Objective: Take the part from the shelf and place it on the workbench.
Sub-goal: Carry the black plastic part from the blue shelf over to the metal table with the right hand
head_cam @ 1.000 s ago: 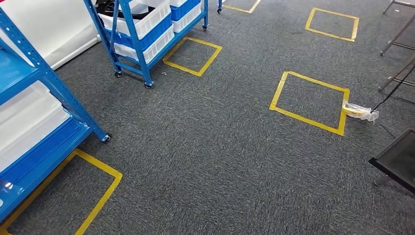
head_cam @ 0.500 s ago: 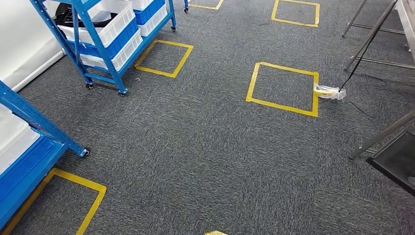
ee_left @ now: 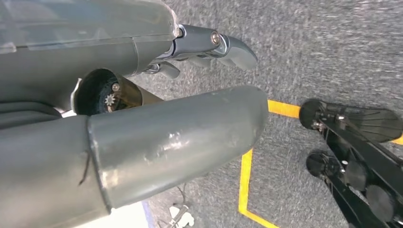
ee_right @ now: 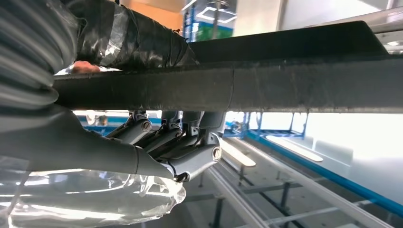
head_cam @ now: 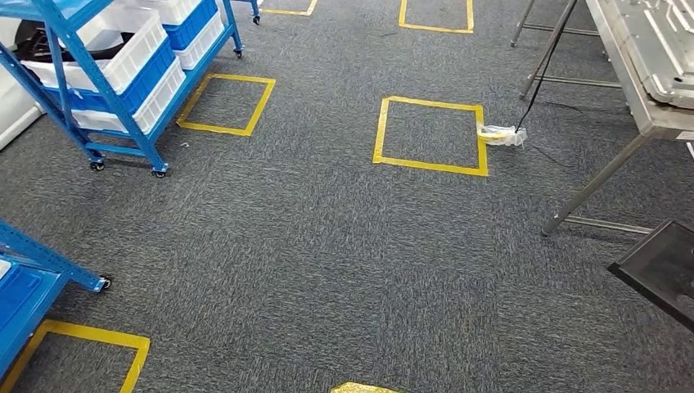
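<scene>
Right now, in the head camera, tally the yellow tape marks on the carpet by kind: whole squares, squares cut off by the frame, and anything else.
Whole yellow tape squares: 2
Yellow tape squares cut off by the frame: 3
Yellow scrap at the bottom edge, too little showing to name: 1
Total: 6

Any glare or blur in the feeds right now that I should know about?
Head view: evenly lit and sharp, mild sheen on the metal workbench. Left wrist view: the left hand is crisp, but the carpet behind is smeared. Right wrist view: bright backlight washes out the background, leaving the black part and right hand dark.
</scene>
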Controlling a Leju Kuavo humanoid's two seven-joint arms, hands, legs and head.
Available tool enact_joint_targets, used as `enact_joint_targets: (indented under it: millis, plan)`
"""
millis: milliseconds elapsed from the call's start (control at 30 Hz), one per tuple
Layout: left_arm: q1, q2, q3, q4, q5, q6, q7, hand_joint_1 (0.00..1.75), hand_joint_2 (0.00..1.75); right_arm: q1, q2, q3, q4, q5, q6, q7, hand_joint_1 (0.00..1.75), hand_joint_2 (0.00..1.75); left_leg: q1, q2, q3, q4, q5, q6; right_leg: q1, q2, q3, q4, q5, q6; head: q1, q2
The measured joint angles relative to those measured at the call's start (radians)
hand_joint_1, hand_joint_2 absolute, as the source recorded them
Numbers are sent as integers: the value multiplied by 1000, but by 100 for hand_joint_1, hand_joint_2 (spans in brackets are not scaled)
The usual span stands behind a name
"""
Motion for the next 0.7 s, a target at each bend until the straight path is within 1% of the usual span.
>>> enact_joint_targets:
  millis: [33,67,100,133,167,200,233,267,300,333,367,400,433,467,500,533,567,600,633,667,700]
  plan:
    - [0,0,0,0,1,-2,-2,0,0,-1,-1,0,1,0,0,0,175,175,1,14,2,-9,5,5,2,-23,-15,31,-21,4,1,0]
    - [0,-1,0,0,1,-3,-3,0,0,-1,-3,0,1,-1,0,0,175,175,1,28,3,-13,8,9,2,-53,-37,80,-52,6,2,0]
    - [2,-2,0,0,1,-4,-5,0,0,-2,-4,1,2,-1,0,0,175,175,0,41,2,-14,8,12,2,-75,-66,143,-85,10,3,0]
    - [3,-2,0,0,1,-5,-6,0,0,-2,-4,2,4,-1,1,0,175,175,-1,54,0,-13,7,13,-1,-87,-95,205,-111,14,3,0]
    - [4,-3,0,0,1,-4,-7,0,0,-1,-4,2,6,-1,1,0,175,175,-2,67,0,-13,6,13,-5,-92,-113,245,-121,17,3,0]
    - [4,-3,0,0,1,-4,-8,0,0,-1,-4,3,8,-1,1,0,175,175,-2,80,-1,-11,3,12,-8,-96,-112,249,-112,21,3,0]
    - [3,-3,0,0,1,-4,-8,0,0,-1,-4,3,10,0,1,0,175,175,-1,92,1,-9,0,10,-12,-101,-91,213,-87,24,3,0]
    - [3,-4,0,0,1,-4,-8,0,0,-2,-5,3,12,1,1,0,175,175,0,102,2,-6,-4,7,-15,-112,-53,146,-52,28,3,0]
    - [2,-3,0,0,1,-4,-8,0,0,-2,-6,4,14,2,0,0,175,175,0,112,4,-1,-9,2,-16,-129,-15,78,-28,28,3,0]
    - [1,-3,0,0,1,-4,-8,0,0,-3,-8,5,16,3,0,0,175,175,-1,120,6,4,-14,-4,-15,-143,13,25,-12,26,3,0]
    - [1,-3,-1,0,1,-5,-9,0,0,-3,-9,7,19,4,-1,0,175,175,-3,127,8,8,-18,-9,-12,-151,27,-4,-6,21,3,0]
    - [-1,-2,-1,0,1,-5,-10,0,0,-3,-10,8,20,4,-1,0,175,175,-5,134,11,10,-21,-15,-9,-151,28,-11,-8,14,3,0]
    - [-2,-2,-1,0,0,-5,-10,0,0,-2,-11,8,21,4,-1,0,175,175,-5,141,14,10,-22,-20,-8,-141,25,-12,-6,8,3,0]
    - [-5,-2,-1,0,0,-5,-11,0,0,-2,-12,8,21,4,-1,0,175,175,-3,143,15,15,-26,-25,-9,-133,24,-14,-4,1,2,0]
    - [-6,-2,-1,0,-1,-5,-12,0,0,-2,-13,8,21,4,0,0,175,175,-2,132,11,28,-35,-30,-10,-126,24,-16,-1,-5,2,0]
    - [-7,-3,-2,0,-2,-5,-14,0,0,-3,-14,8,21,4,0,0,175,175,1,112,-1,59,-55,-34,-11,-119,24,-18,2,-13,2,0]
    - [-8,-3,-2,0,-3,-5,-15,0,0,-4,-15,9,20,5,1,0,175,175,3,87,-24,110,-86,-37,-12,-112,23,-20,4,-20,2,0]
    - [-8,-3,-2,0,-4,-5,-16,0,0,-6,-16,10,20,6,1,0,175,175,4,65,-55,176,-122,-38,-9,-104,21,-20,5,-24,2,0]
    - [-8,-3,-3,0,-4,-4,-16,0,0,-8,-16,11,20,7,2,0,175,175,5,54,-90,245,-155,-38,-7,-95,19,-20,6,-27,2,0]
    - [-8,-3,-4,0,-5,-4,-17,0,0,-9,-16,12,20,9,2,0,175,175,5,51,-118,298,-171,-37,-5,-85,17,-19,7,-28,2,0]
    - [-8,-3,-5,0,-5,-4,-17,0,0,-9,-16,13,21,11,2,0,175,175,5,50,-133,322,-169,-36,-3,-75,17,-19,7,-29,2,0]
